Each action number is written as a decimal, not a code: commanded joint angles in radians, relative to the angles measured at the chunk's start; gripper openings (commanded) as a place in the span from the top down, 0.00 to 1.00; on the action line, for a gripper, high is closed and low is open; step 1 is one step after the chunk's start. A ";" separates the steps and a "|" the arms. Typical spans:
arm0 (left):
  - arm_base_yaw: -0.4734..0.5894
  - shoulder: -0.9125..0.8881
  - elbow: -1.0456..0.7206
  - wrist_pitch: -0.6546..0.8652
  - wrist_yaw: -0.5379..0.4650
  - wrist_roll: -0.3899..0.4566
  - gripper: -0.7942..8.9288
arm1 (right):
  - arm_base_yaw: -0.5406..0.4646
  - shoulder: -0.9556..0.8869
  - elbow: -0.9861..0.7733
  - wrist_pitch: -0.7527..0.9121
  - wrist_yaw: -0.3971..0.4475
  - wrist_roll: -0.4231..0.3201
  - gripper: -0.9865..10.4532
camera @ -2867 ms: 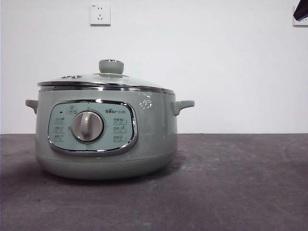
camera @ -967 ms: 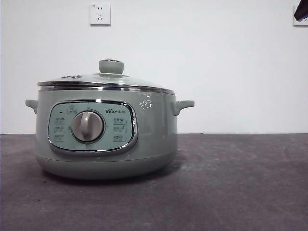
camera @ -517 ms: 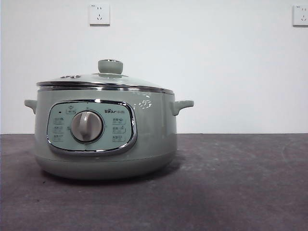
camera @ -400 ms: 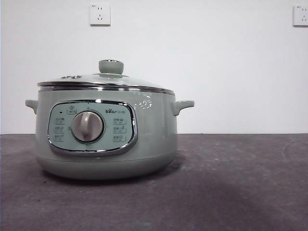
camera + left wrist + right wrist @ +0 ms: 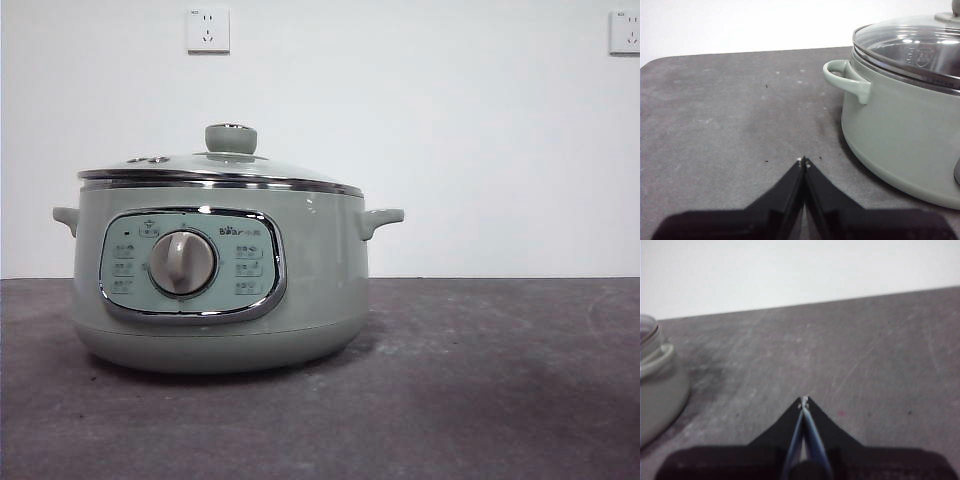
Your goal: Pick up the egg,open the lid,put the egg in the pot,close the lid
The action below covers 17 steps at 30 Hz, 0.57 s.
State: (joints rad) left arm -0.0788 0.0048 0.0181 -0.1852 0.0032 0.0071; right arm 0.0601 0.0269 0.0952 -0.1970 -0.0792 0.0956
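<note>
the black arm tip has left the front view's top-right corner.

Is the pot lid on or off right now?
On. The lid sits level on the pot, its steel rim flush all round; the left wrist view shows the same.

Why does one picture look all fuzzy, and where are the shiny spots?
The right wrist view is soft all over: the pale green round pot blurs at its edge, and so does the right tool. The left wrist view is sharper, with white glints on the domed glass lid. In the front view, the pot throws a dark shadow onto the grey table.
</note>
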 commanded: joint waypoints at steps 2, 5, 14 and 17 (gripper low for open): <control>0.002 -0.003 -0.015 0.003 -0.002 -0.006 0.92 | 0.009 -0.026 -0.041 0.014 -0.001 0.019 0.91; 0.002 -0.003 -0.015 0.003 -0.002 -0.006 0.92 | 0.009 -0.026 -0.053 0.013 -0.001 0.019 0.91; 0.002 -0.003 -0.015 0.003 -0.002 -0.006 0.92 | 0.010 -0.026 -0.087 0.013 0.000 0.019 0.91; 0.002 -0.003 -0.015 0.004 -0.002 -0.006 0.92 | 0.010 -0.024 -0.087 0.012 0.000 0.029 0.91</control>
State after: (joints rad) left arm -0.0788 0.0048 0.0181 -0.1852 0.0032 0.0071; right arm 0.0673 0.0044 0.0238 -0.1860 -0.0788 0.1104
